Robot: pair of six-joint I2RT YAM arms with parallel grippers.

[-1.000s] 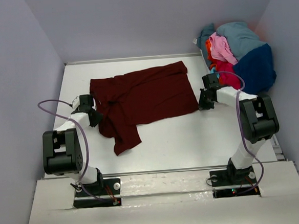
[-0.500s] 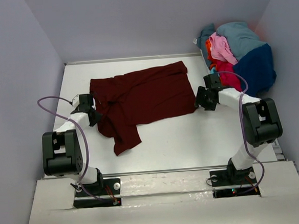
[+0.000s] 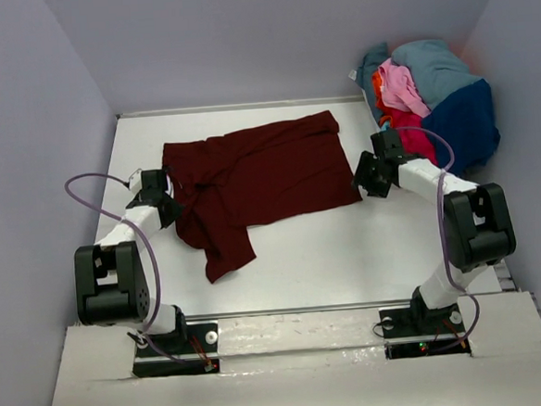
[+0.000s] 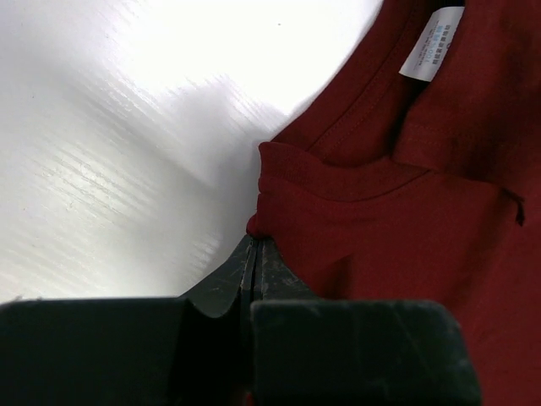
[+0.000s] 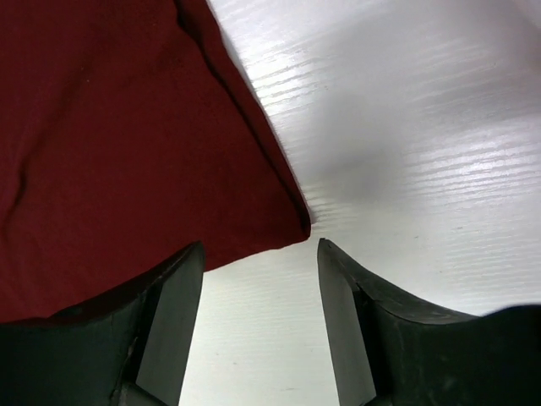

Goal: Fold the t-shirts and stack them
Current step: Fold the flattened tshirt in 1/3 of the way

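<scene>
A robotics lab test cell is suggested. A bare white surface (image 3: pixel 348 253) is boxed in on three sides by plain pale lavender walls (image 3: pixel 268 36). Two arms, the left arm (image 3: pixel 109 279) and the right arm (image 3: pixel 476 226), are bolted at its near edge, and a purple cable (image 3: pixel 69 197) is looped in the open. One dark maroon t-shirt (image 3: pixel 268 171) is spread out, and other t-shirts (image 3: pixel 430 99) are heaped at the far right corner.

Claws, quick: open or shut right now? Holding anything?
Left claw: shut, pinching the maroon t-shirt at its edge near the collar.
Right claw: open, holding nothing, its tips at the shirt's corner.
</scene>
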